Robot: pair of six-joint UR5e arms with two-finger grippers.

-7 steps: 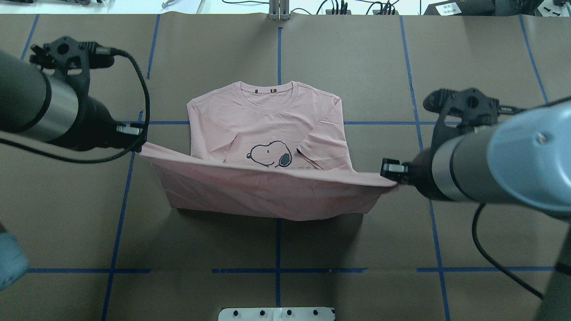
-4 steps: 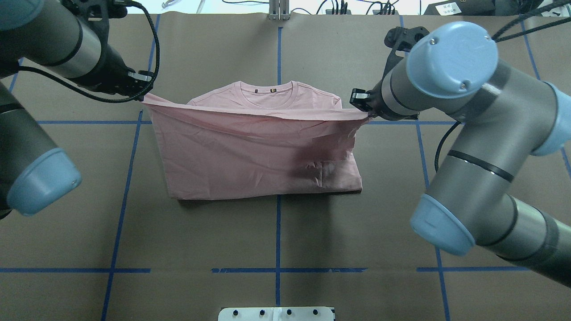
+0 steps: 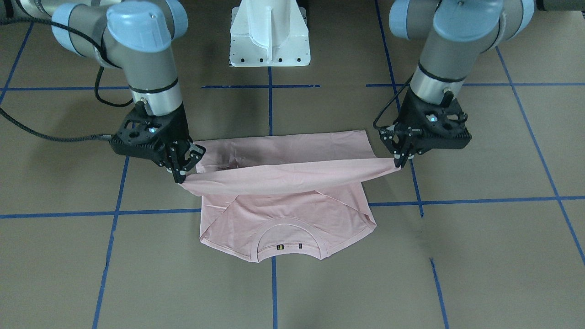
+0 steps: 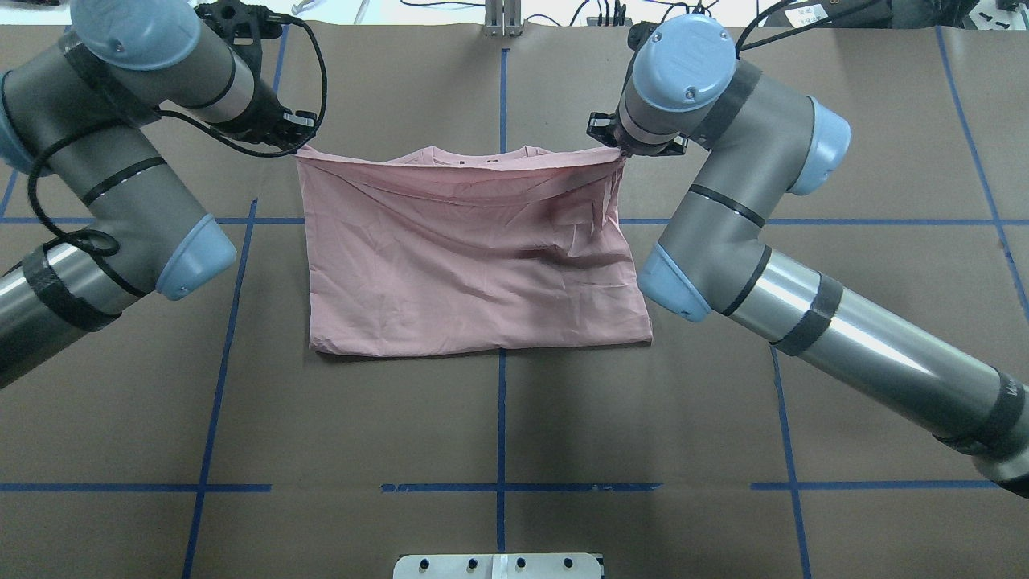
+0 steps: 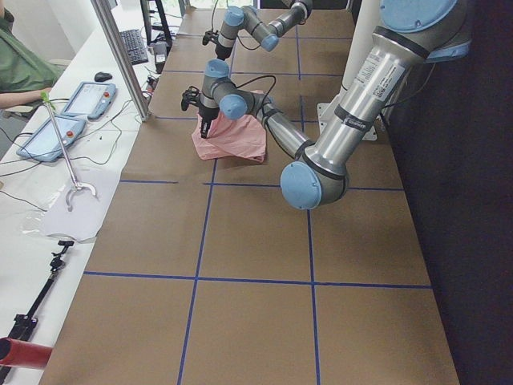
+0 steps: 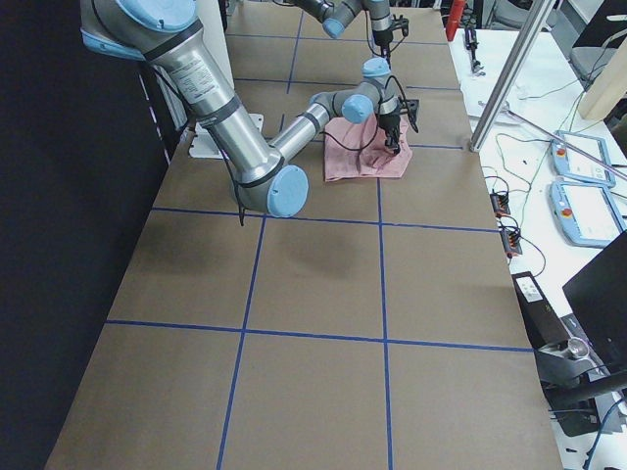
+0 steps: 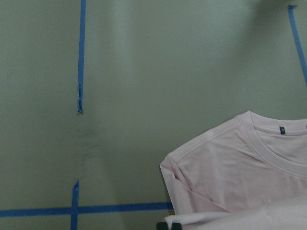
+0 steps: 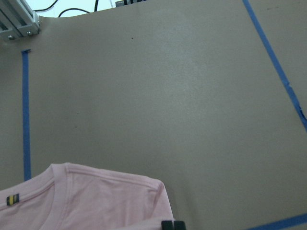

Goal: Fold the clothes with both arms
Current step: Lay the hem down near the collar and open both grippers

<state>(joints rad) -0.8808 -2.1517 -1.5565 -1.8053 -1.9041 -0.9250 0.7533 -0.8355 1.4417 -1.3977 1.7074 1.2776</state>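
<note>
The pale pink T-shirt [image 4: 474, 265] lies doubled over at the middle of the table [image 4: 498, 434], plain side up, straddling the centre blue tape line [image 4: 501, 80]. My left gripper [image 3: 399, 161] is clamped on 1 corner of the hem [image 3: 292, 171] and my right gripper [image 3: 179, 176] on the other. The hem runs taut between them, raised well above the cloth beneath. Seen from across the table, the hem hangs short of the collar [image 3: 289, 234], so collar and both shoulders lie flat and uncovered toward the far edge. The fold [image 4: 482, 350] forms the shirt's straight edge nearest my base. Bare table surrounds the shirt on all 4 sides: a broad strip between the fold and the near edge, a narrower one between collar and far edge, where both wrist views show brown surface and tape. My right elbow hangs just beside the shirt's right edge — my left elbow stands well apart from the other.
</note>
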